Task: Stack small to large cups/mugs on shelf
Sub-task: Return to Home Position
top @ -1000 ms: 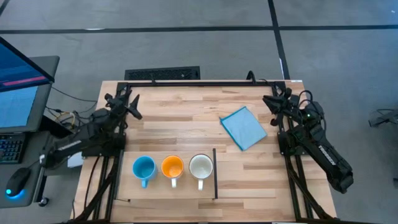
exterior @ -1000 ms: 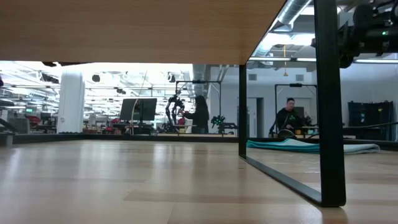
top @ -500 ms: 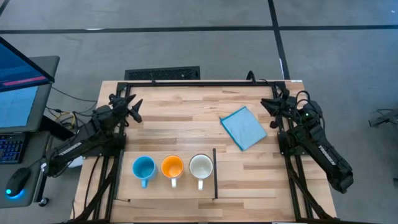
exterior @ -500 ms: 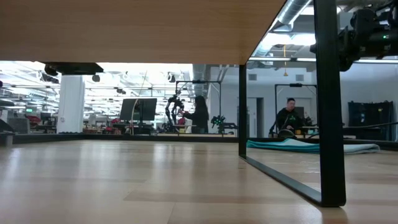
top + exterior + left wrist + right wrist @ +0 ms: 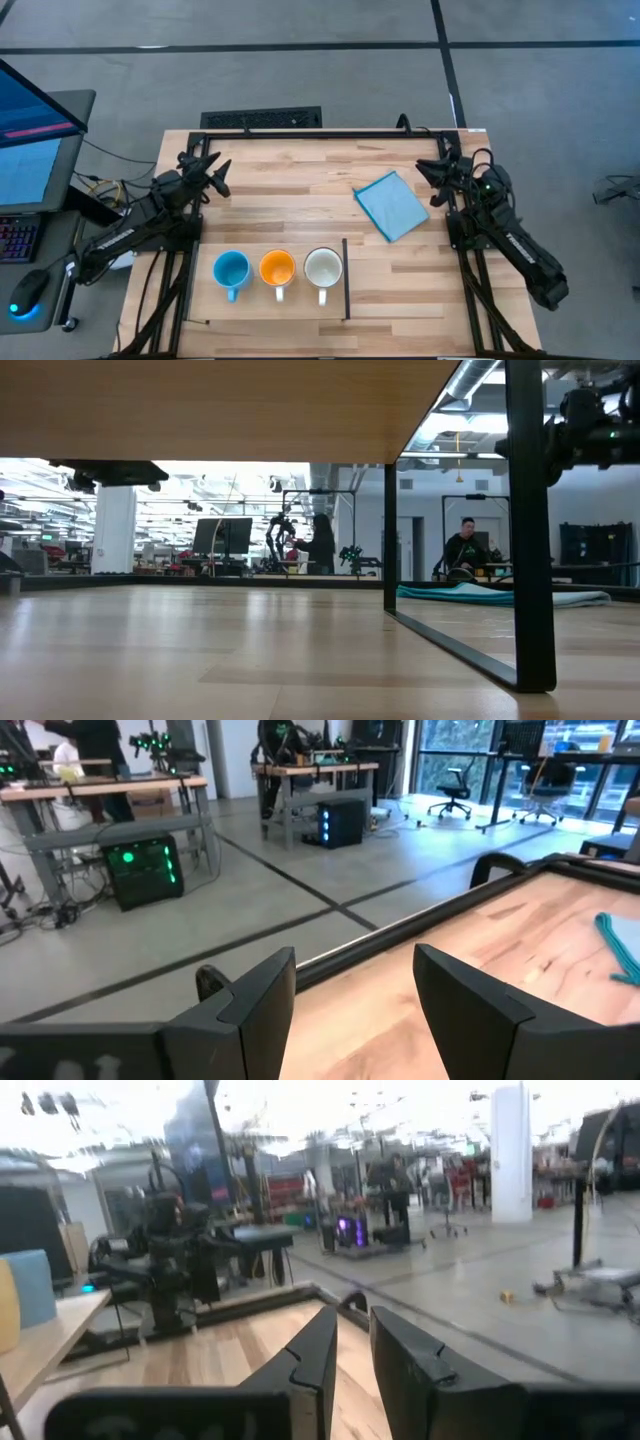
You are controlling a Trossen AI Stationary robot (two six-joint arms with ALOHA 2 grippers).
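Evidently the placing is done: the blue mug (image 5: pixel 231 270), orange mug (image 5: pixel 277 268) and white mug (image 5: pixel 323 267) stand side by side on the shelf (image 5: pixel 250 306), the white one beside its black strip (image 5: pixel 346 278), none nested. The blue cloth (image 5: pixel 392 205) lies well apart. The left gripper (image 5: pixel 213 172), wide and empty, and the right gripper (image 5: pixel 437 178), narrowly parted and empty, hover near the table's (image 5: pixel 300 160) far corners.

Cloth (image 5: pixel 620 944) cut off in left wrist view.
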